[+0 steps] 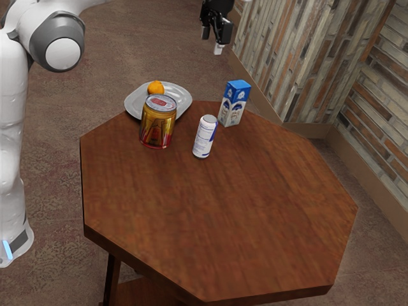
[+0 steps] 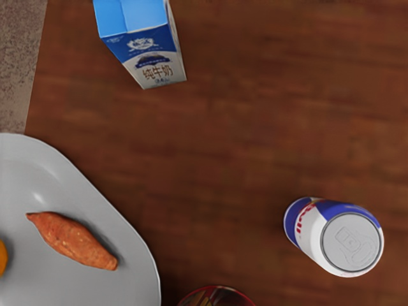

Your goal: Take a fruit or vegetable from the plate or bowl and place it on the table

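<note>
High above the table's far side, my gripper [image 1: 217, 30] hangs in the exterior view; whether it is open or shut cannot be made out. The grey plate [image 1: 182, 95] lies well below it, toward the exterior view's left. An orange fruit [image 1: 155, 88] rests on the plate. In the wrist view, a reddish-brown sweet potato [image 2: 74, 241] lies on the plate [image 2: 39, 171], with part of the orange fruit [image 2: 2, 257] at the picture's edge. The gold can hides part of the plate in the exterior view.
On the wooden table [image 1: 223, 217], a gold-and-red can [image 1: 158, 122] stands in front of the plate. A white-and-blue can [image 1: 204, 136] stands beside it, and a blue-and-white milk carton [image 1: 234, 104] behind that. A brick-patterned wall [image 1: 299, 57] rises beyond the table.
</note>
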You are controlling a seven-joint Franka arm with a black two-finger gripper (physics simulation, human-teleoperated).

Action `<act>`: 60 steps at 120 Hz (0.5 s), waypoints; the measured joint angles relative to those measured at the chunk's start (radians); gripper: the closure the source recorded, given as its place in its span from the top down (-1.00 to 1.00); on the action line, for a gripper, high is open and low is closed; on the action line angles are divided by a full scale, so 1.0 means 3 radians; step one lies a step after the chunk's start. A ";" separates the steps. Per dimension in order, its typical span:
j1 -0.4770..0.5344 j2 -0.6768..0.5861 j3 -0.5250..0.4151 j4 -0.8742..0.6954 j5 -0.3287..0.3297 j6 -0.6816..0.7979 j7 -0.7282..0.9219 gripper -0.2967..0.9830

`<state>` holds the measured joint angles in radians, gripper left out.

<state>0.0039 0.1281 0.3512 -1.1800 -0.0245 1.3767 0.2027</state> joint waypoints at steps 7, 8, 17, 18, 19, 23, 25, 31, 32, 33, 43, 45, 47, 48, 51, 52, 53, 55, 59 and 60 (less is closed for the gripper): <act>-0.0001 0.0000 0.0000 0.0000 0.0000 0.0002 0.0008 0.50; -0.0001 0.0001 0.0000 0.0000 0.0000 0.0002 0.0009 0.50; -0.0003 0.0001 0.0000 0.0000 0.0000 0.0004 0.0018 0.50; -0.0003 0.0001 0.0000 0.0000 0.0000 0.0004 0.0019 0.50; -0.0003 0.0001 0.0000 0.0000 0.0000 0.0004 0.0020 0.50; -0.0002 0.0000 0.0000 0.0000 0.0000 0.0004 0.0023 0.50; -0.0002 0.0000 0.0000 0.0000 0.0000 0.0005 0.0025 0.50; 0.0000 0.0000 0.0000 0.0000 -0.0001 0.0005 0.0030 0.50; 0.0000 0.0000 0.0000 0.0000 -0.0001 0.0005 0.0031 0.50; -0.0001 0.0000 0.0001 0.0000 -0.0001 0.0005 0.0032 0.50; -0.0037 -0.0208 0.0002 0.0215 -0.0032 -0.0001 0.0042 0.50; -0.0047 -0.0297 -0.0003 0.0264 -0.0058 -0.0003 0.0043 0.50; -0.0044 -0.0355 -0.0010 0.0299 -0.0081 -0.0005 0.0044 0.50; -0.0041 -0.0376 -0.0013 0.0313 -0.0093 -0.0006 0.0044 0.50; 0.0011 -0.0378 -0.0037 0.0337 -0.0135 -0.0013 0.0042 0.50; 0.0034 -0.0365 -0.0044 0.0341 -0.0152 -0.0017 0.0041 0.50; 0.0059 -0.0344 -0.0051 0.0345 -0.0172 -0.0021 0.0040 0.50; 0.0111 -0.0279 -0.0059 0.0353 -0.0217 -0.0035 0.0038 0.50; 0.0177 -0.0134 -0.0058 0.0365 -0.0293 -0.0075 0.0034 0.50; 0.0182 -0.0099 -0.0056 0.0366 -0.0309 -0.0088 0.0034 0.50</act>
<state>0.0585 0.0985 0.3344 -1.0703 -0.1172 1.3503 0.2128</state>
